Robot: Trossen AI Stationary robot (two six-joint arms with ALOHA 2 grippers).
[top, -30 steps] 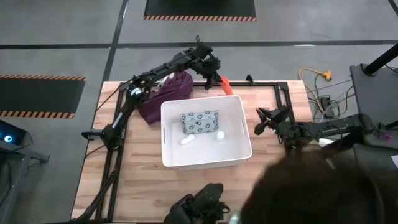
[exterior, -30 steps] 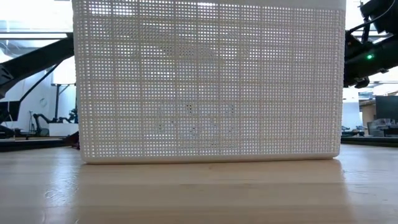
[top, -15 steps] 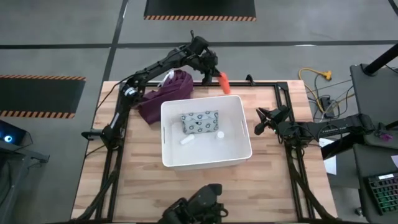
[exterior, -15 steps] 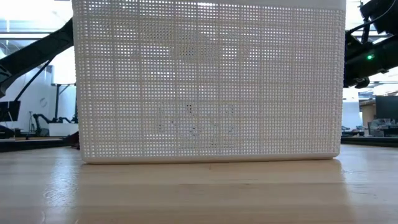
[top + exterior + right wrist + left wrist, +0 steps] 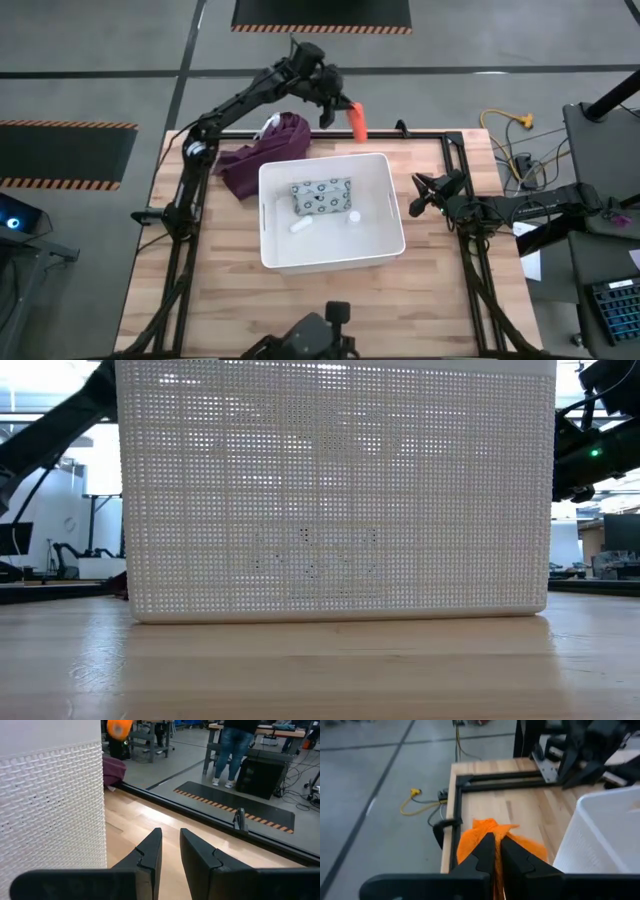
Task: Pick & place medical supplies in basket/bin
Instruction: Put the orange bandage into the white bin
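Observation:
The orange cloth [image 5: 357, 121] hangs in my left gripper [image 5: 346, 108], high over the table's far edge behind the basket; the right wrist view shows the orange cloth [image 5: 119, 727] in the air. The white basket [image 5: 268, 215] stands mid-table. On its floor lie the grey-green dotted packet [image 5: 320, 195], the white round bottle [image 5: 354, 216] and the white oblong piece [image 5: 300, 226]. My right gripper [image 5: 416, 195] waits nearly shut beside the basket's right wall, touching nothing. My left gripper pinches a gathered part of the orange cloth between its two shut fingers [image 5: 482, 852]. The fingers slant in from the table's left and above. The cloth is lifted clear and hangs below and ahead of the fingertips.
A purple cloth [image 5: 265, 150] lies bunched at the basket's far left corner. A black frame [image 5: 450, 140] runs along the table's far and right edges. The basket's mesh wall [image 5: 335, 490] fills the low view. A person [image 5: 240, 745] stands in the room beyond.
My left gripper, shut on the orange cloth, has risen and drifted a little toward the far edge. The cloth has gone from lying slanted to hanging more upright. A person's head at the table's near right corner has left the high view.

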